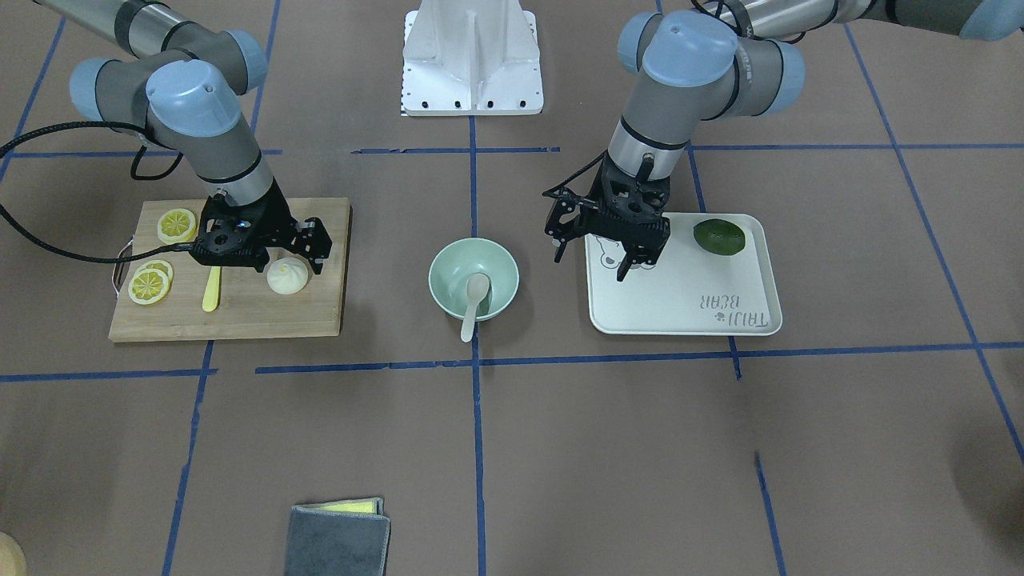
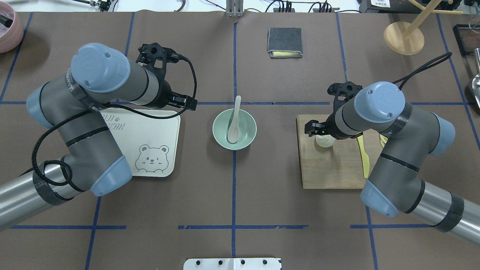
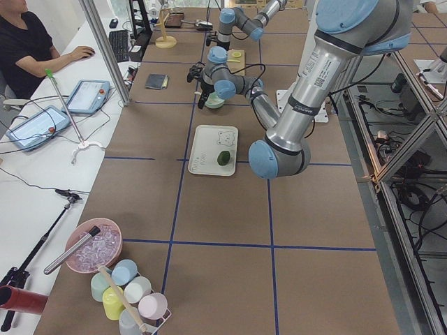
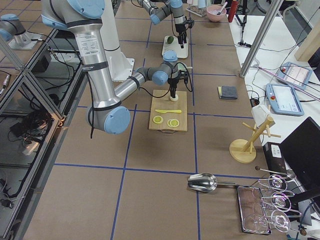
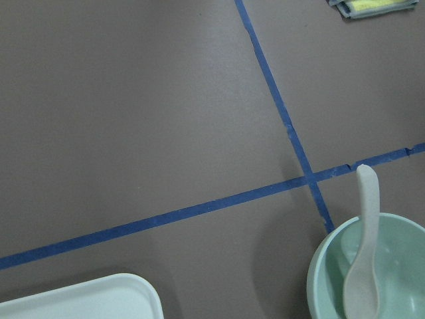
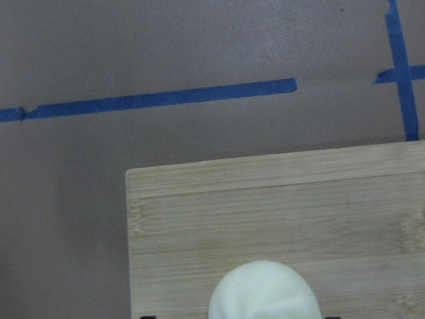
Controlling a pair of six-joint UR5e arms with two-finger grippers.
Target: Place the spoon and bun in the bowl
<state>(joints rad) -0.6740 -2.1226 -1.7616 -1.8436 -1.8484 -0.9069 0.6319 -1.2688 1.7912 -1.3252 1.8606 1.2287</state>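
Note:
The pale spoon (image 1: 474,300) lies in the mint green bowl (image 1: 448,260) at the table's middle, its handle sticking out over the rim; both show in the left wrist view, spoon (image 5: 364,266) and bowl (image 5: 398,266). The white bun (image 1: 287,276) sits on the wooden cutting board (image 1: 264,312). My right gripper (image 1: 292,262) is open and low over the bun, a finger on each side of it. In the right wrist view the bun (image 6: 263,292) fills the bottom centre. My left gripper (image 1: 592,262) is open and empty above the white tray (image 1: 688,296).
Lemon slices (image 1: 150,284) and a yellow plastic knife (image 1: 211,290) lie on the board beside the bun. A dark green fruit (image 1: 718,237) sits on the tray. A folded grey cloth (image 1: 340,540) lies at the table's operator side. The white robot base (image 1: 472,60) stands behind the bowl.

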